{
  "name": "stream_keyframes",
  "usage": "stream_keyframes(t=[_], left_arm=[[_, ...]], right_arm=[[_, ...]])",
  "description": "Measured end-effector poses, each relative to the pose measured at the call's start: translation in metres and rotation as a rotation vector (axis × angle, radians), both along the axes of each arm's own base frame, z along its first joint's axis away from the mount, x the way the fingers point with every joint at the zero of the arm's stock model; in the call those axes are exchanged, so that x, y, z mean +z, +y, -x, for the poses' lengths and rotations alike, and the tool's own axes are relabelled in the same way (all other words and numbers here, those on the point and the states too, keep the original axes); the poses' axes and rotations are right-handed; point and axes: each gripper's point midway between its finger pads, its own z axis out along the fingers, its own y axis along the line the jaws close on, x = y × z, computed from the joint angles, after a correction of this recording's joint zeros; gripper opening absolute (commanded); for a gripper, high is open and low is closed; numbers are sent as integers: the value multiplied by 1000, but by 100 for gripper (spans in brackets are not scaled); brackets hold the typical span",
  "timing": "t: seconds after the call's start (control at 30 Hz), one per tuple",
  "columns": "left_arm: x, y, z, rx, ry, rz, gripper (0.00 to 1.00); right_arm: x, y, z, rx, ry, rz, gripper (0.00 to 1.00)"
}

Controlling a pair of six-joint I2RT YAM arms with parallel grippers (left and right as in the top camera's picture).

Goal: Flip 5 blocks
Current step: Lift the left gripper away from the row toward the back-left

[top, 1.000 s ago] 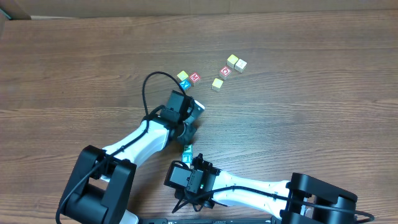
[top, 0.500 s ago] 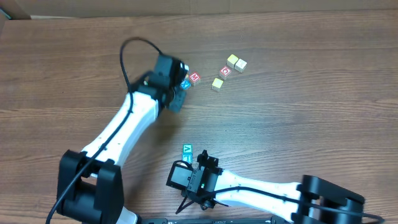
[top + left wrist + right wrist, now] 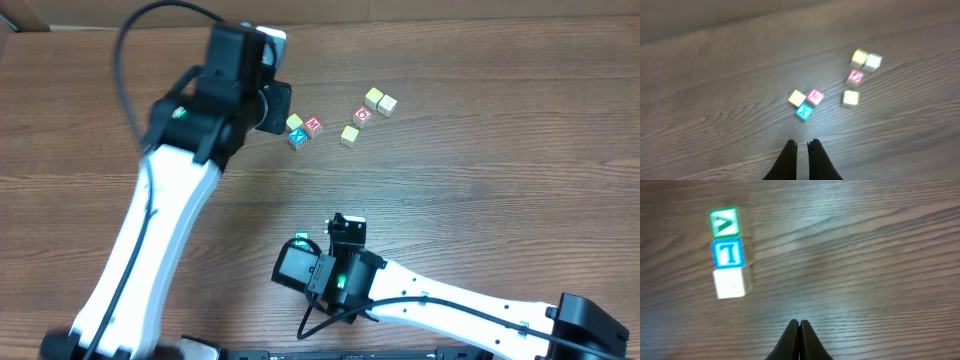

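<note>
The left gripper [image 3: 801,145], jaws together, has left the middle of the brown wooden table [image 3: 500,200] and now hangs high by the far cluster. There the small yellow wooden cube [image 3: 294,122] and the blue-faced cube [image 3: 297,139] show again, uncovered by the arm. The right gripper [image 3: 800,323] has shifted slightly rightward. Its wrist now seems to hide part of the teal-faced cube [image 3: 302,240].

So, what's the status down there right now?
Left gripper shut, empty, hanging near a cluster of blocks. Right gripper shut, empty, beside a row of three blocks. Nothing in the way.
</note>
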Motion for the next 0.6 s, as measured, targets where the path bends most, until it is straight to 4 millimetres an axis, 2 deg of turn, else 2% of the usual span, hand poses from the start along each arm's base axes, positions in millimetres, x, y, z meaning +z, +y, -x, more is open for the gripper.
stream_keyframes(t=[0.13,0.2,0.27,0.43,0.6], left_arm=[[37,9,32,-2,-57,34,4],[45,13,44,-2,-61,35,4],[43,17,54,1,-33,28,4],[22,23,72,15,83,-1,4],[6,31,82,35,151,-45,4]], right_arm=[[0,-4,-5,-12,-3,7,4],[0,-2,-6,-9,-6,0,4],[1,0,-7,-5,-9,-7,4],[1,1,-7,7,-11,-10,4],[2,19,-7,81,-3,-69,4]])
